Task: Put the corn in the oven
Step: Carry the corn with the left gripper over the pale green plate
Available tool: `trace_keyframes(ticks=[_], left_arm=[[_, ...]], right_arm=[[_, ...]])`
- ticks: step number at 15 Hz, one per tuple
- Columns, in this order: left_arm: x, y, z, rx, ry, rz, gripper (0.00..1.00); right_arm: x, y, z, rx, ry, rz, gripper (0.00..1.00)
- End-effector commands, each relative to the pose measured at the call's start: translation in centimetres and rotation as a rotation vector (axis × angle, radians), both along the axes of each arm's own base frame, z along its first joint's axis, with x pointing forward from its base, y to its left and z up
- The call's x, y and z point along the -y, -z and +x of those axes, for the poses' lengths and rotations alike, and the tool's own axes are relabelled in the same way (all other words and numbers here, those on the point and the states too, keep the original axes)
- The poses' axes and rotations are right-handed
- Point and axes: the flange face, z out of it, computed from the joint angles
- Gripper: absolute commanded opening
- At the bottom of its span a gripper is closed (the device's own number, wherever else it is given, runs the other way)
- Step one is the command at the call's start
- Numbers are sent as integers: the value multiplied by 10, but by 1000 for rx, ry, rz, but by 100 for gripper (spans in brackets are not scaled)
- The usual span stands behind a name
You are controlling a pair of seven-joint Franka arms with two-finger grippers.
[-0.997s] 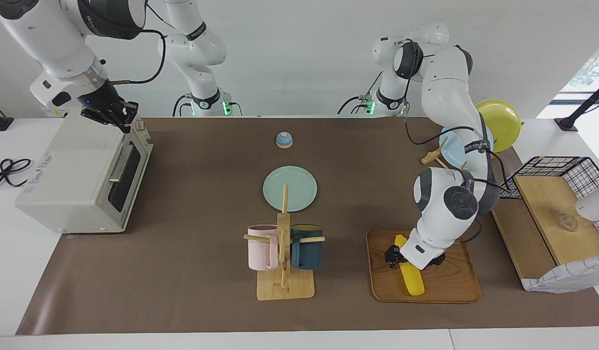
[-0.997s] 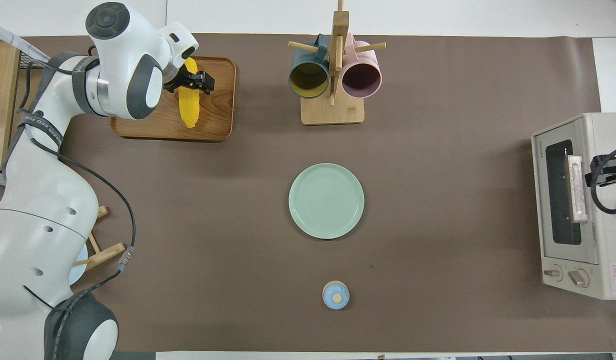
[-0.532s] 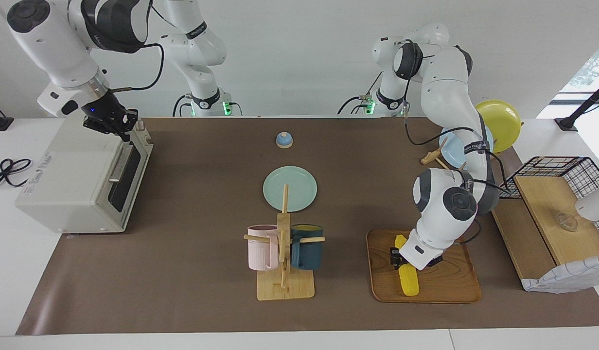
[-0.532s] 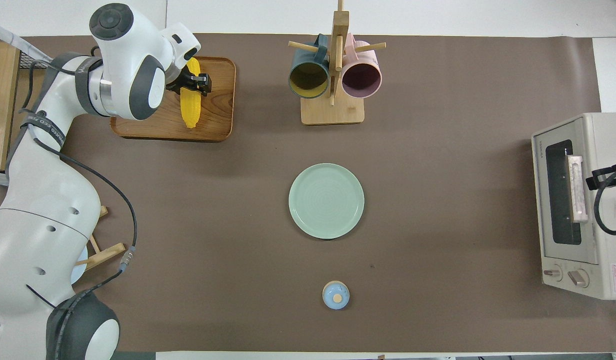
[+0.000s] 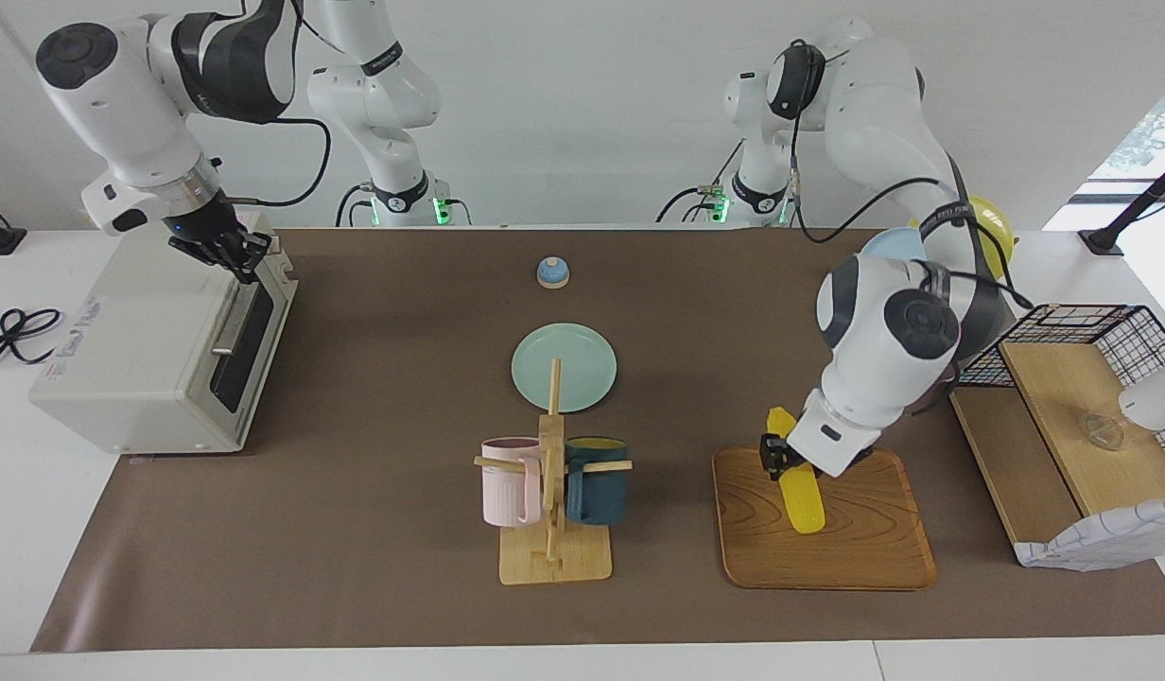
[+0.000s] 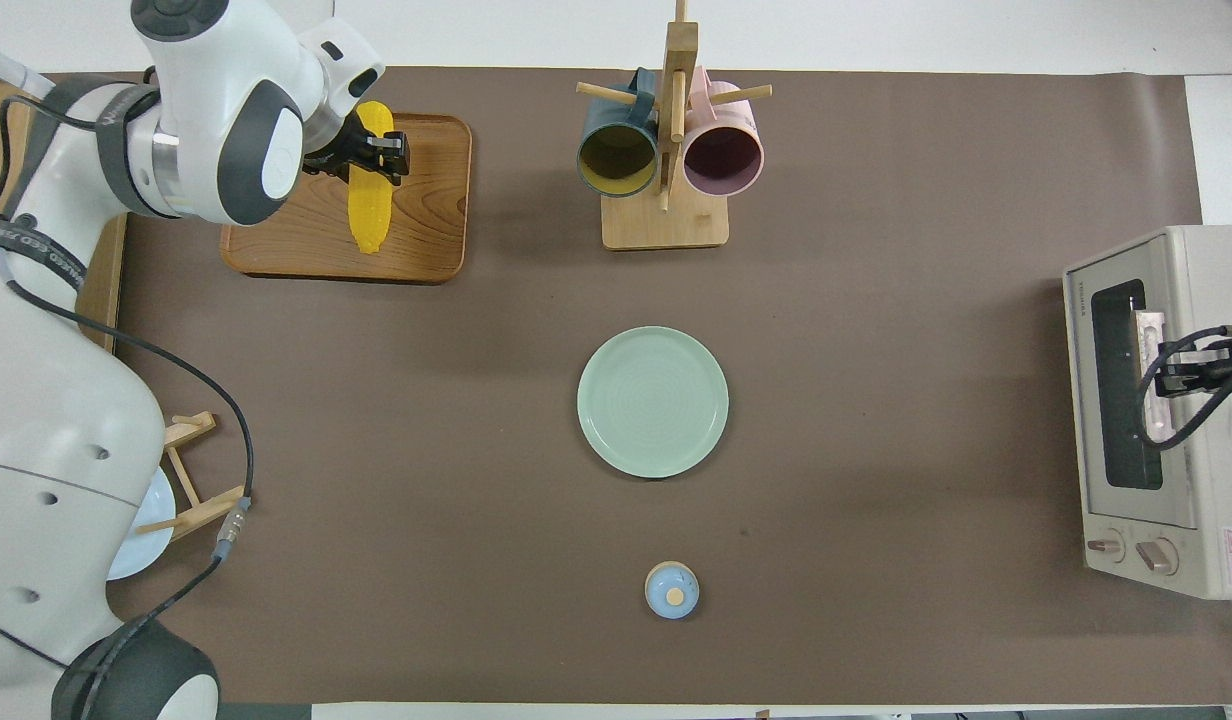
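Both arms were glossy white, built of rounded, bulbous segments joined by dark grey to black bands at the joints, with round dark grey end caps on the elbows. Small dark screw holes dotted the white shell of the left arm's lower link. A thin black cable ran in loose loops along the outside of each arm, clipped by a black strap with white lettering. Each wrist ended in a silvery metal ring above a white flange. The left gripper (image 5: pixel 781 456) and right gripper (image 5: pixel 225 248) were black. Green lights glowed at both bases.
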Motion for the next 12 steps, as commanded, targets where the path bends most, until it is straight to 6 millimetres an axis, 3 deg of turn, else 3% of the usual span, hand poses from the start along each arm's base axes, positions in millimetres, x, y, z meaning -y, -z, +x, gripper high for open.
trace_keyframes(ticks=[1, 4, 5, 8, 10, 12], left_arm=[[28, -23, -82, -66, -69, 9, 0], [86, -24, -147, -116, -55, -9, 0], [109, -19, -167, -126, -53, -1, 0], [155, 5, -220, -86, -48, -64, 0], [179, 27, -244, -58, -27, -108, 0], [200, 44, -247, -48, -46, -138, 0]], right_arm=[[10, 16, 0, 16, -66, -13, 0], [18, 36, 7, 14, -92, -35, 0], [19, 40, 8, 8, -89, -34, 0], [31, 51, 9, -2, -71, -33, 0], [31, 58, 10, -9, -69, -31, 0], [31, 71, 7, -6, -73, -30, 0]])
